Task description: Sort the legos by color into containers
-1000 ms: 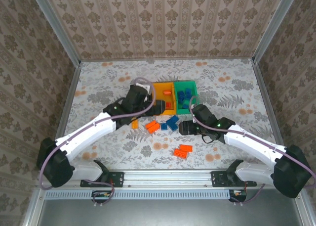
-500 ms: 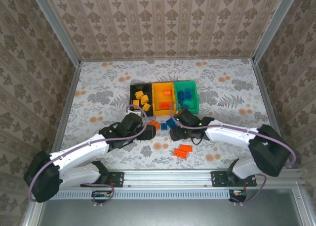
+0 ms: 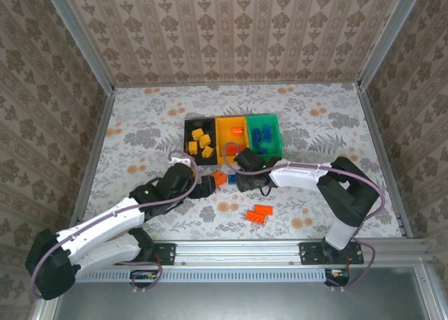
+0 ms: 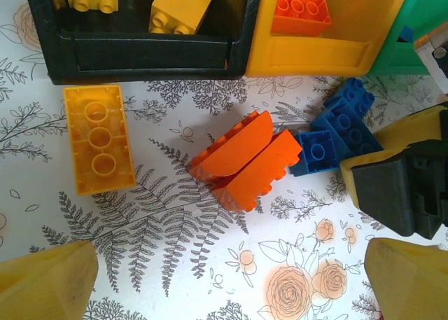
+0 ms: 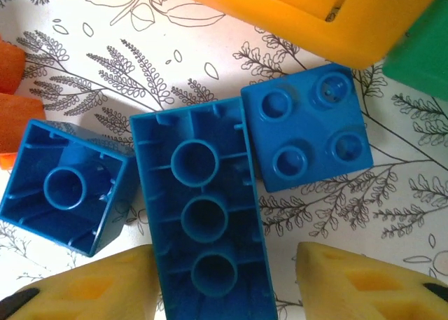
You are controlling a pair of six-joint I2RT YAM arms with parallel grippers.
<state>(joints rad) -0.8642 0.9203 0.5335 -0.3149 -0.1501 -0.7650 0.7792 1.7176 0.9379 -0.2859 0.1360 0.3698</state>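
Note:
Three joined containers stand mid-table: black (image 3: 198, 139) with yellow legos, orange-yellow (image 3: 232, 136) with red-orange ones, green (image 3: 264, 134) with blue ones. In front of them lie a yellow brick (image 4: 98, 138), two red-orange bricks (image 4: 245, 159) and three blue bricks (image 4: 336, 134). My right gripper (image 5: 224, 292) is low over the blue ones, jaws either side of a long upturned blue brick (image 5: 206, 215). The left finger touches it and the right finger (image 5: 364, 285) stands a little apart. My left gripper (image 4: 231, 292) is wide open just short of the red-orange bricks, holding nothing.
Two more red-orange bricks (image 3: 259, 213) lie nearer the front rail. A hollow blue brick (image 5: 66, 187) and a stud-up blue one (image 5: 308, 127) flank the long one. My two grippers are close together, the right gripper (image 4: 406, 187) beside the blue bricks.
My left arm drew back from the bins to the loose bricks. My right gripper slid left onto the blue bricks and its jaws have narrowed around the long one.

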